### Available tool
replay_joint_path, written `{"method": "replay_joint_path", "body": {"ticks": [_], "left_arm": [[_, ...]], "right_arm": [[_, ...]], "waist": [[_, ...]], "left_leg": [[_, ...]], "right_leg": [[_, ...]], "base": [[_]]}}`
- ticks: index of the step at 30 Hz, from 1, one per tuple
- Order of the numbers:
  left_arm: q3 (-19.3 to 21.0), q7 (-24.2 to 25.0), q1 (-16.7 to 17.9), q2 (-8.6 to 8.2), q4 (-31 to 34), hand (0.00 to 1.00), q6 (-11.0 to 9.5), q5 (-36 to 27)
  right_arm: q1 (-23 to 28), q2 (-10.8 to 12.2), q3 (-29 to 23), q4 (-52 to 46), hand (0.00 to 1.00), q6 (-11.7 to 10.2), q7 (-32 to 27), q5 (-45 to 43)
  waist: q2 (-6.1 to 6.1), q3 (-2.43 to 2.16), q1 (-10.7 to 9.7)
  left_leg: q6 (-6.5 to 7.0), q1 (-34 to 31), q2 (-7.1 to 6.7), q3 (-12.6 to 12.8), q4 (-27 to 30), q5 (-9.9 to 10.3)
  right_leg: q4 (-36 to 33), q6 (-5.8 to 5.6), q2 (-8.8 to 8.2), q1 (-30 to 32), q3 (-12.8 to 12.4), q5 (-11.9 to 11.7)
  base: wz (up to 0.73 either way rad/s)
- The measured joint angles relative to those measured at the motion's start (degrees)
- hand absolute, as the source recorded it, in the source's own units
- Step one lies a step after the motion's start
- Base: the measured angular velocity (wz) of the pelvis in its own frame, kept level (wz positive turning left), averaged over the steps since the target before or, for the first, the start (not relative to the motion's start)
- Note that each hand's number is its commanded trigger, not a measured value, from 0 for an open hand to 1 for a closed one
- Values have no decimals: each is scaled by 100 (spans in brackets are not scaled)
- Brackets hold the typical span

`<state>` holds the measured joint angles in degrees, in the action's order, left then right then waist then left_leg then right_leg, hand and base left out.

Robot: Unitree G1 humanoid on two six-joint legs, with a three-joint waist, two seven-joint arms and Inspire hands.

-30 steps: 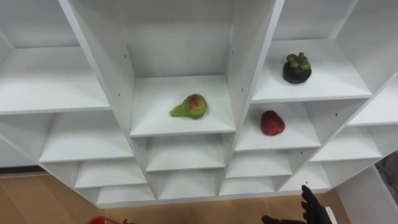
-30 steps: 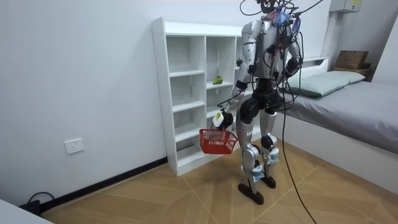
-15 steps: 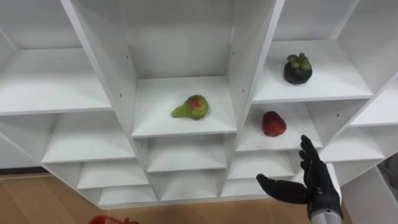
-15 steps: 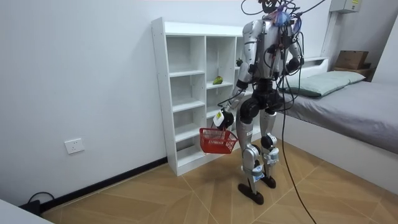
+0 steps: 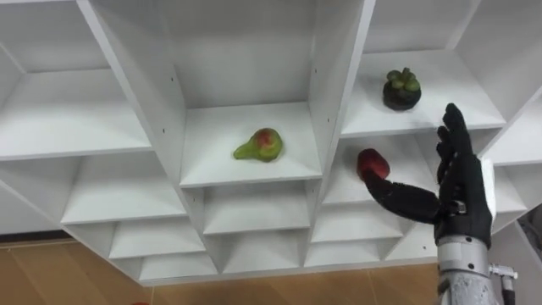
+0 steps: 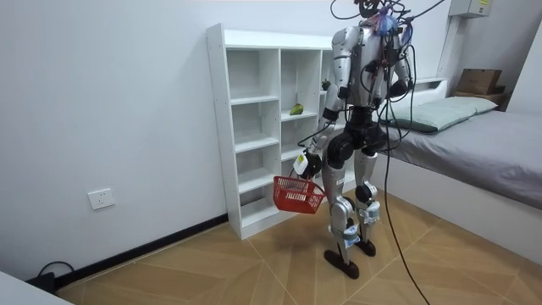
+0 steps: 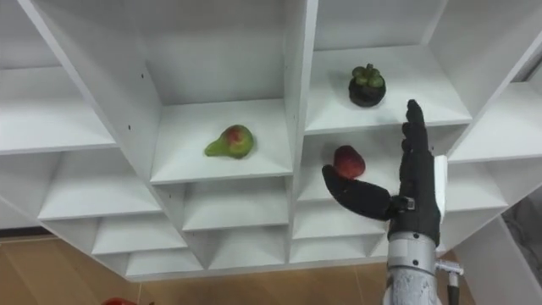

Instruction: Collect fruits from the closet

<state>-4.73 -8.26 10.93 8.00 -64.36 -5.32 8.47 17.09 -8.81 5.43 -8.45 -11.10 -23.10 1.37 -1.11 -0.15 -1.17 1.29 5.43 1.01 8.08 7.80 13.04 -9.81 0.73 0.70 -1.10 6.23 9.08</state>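
- Left eye view: right hand point(image 5: 463, 202) is hovering open, thumb beside red fruit point(image 5: 370, 163), centre right; a nudge could roll it off the shelf.
- Room view: left hand point(image 6: 308, 161) is gripping basket point(image 6: 298, 195) low; a swing risks hitting closet point(image 6: 222, 127).
- Right eye view: mangosteen point(image 7: 367, 85) and pear point(image 7: 229, 141) are sitting untouched.

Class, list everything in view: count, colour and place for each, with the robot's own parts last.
closet: one, white, against the wall, facing the robot
pear: one, green with a red blush, middle column shelf
mangosteen: one, dark with a green cap, right column, upper shelf
red fruit: one, red, shelf below the mangosteen
basket: one, red, hanging from the left hand
bed: one, grey, room view's right
right hand: open, up in front of the red fruit
left hand: low, shut on the basket's handle
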Motion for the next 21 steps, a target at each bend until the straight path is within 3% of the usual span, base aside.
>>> {"method": "replay_joint_path", "body": {"ticks": [11,17,21], "left_arm": [[0,165,-15,79,48,100,14,124],[2,321,-16,176,49,100,55,138],[4,398,-42,213,124,100,126,510]], "right_arm": [[-22,-14,17,-482,0,-59,-325,-894],[-22,-51,39,-480,0,-60,-508,-914],[-57,-92,34,-479,0,-60,-490,-900]], "waist": [[12,-2,26],[47,-20,55],[86,0,116]], "left_leg": [[0,-19,4,-14,3,0],[-1,-14,4,-23,14,0],[-1,-14,0,-20,55,0]], "right_leg": [[7,0,2,11,13,0],[13,0,-3,-4,38,0],[13,0,-12,-36,43,0]], "base": [[0],[0],[1]]}}
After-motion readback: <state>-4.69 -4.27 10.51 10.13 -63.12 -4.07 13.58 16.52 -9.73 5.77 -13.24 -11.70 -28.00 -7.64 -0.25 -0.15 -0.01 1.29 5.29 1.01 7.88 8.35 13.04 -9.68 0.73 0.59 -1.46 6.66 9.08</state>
